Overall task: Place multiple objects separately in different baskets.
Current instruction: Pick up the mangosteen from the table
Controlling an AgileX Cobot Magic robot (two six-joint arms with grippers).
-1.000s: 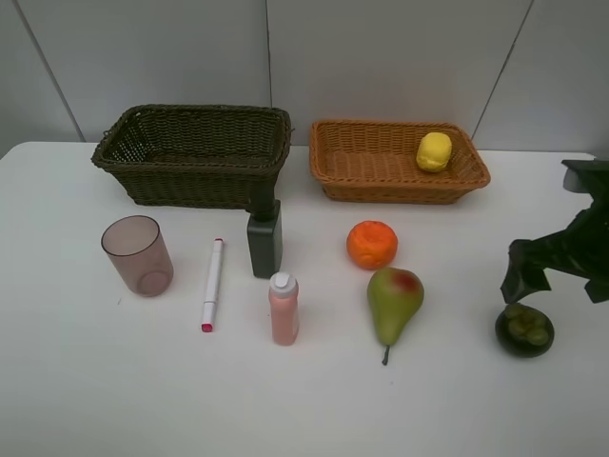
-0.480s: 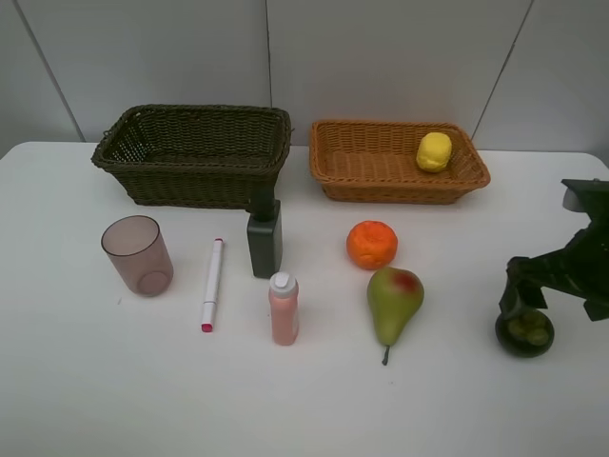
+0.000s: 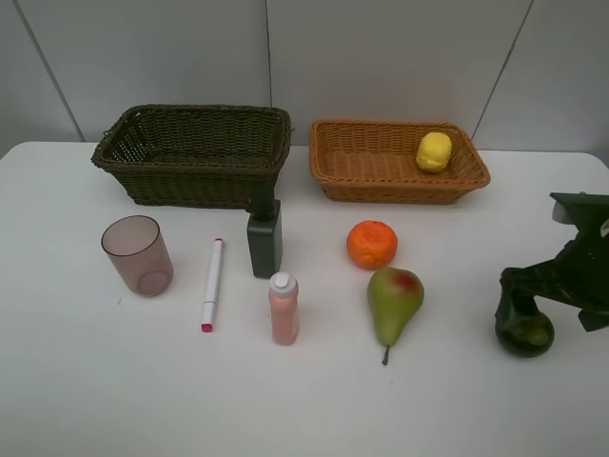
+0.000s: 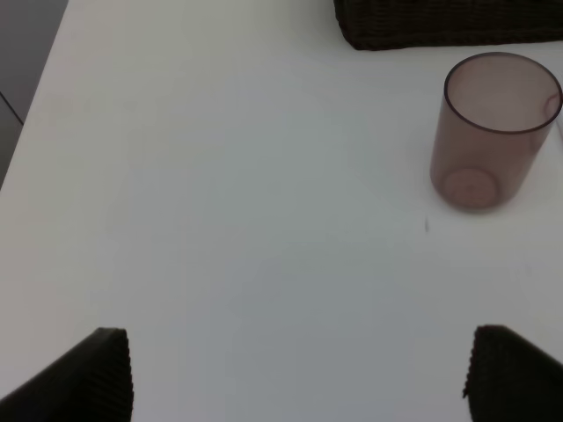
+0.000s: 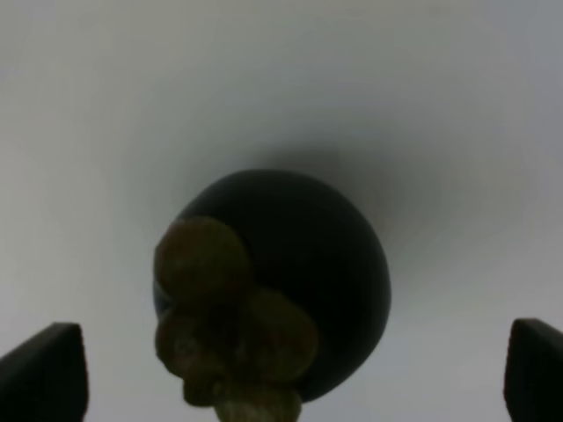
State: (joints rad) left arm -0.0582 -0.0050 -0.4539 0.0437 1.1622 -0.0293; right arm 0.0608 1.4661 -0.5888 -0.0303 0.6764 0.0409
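The dark green round fruit [image 3: 525, 335] sits near the right edge of the white table [image 3: 95, 381], well apart from both baskets. What changes over the last second is your right gripper [image 3: 529, 314]: it comes down from above and to the right of the fruit until its dark fingers straddle it. In the right wrist view the fruit, leafy cap and all, lies between two fingertips that stand wide apart, one to each side, neither touching it, so nothing is gripped yet. I judge this to be the approach for a pick; closing comes next, and a round fruit may roll if the fingers meet it off centre. The lemon [image 3: 434, 150] already lies in the orange-tan basket [image 3: 395, 190], the dark olive-brown basket [image 3: 190, 186] looks empty, and the orange [image 3: 371, 244], pear [image 3: 393, 300], pink bottle [image 3: 284, 309], dark green bottle [image 3: 265, 243], marker [image 3: 211, 284] and cup [image 3: 139, 255] wait on the table. Your right arm reaches in from the right edge, wrist bent down over the fruit. Your left gripper [image 4: 299, 378] hangs fully spread and empty above the table near the cup; its arm does not show in the high view
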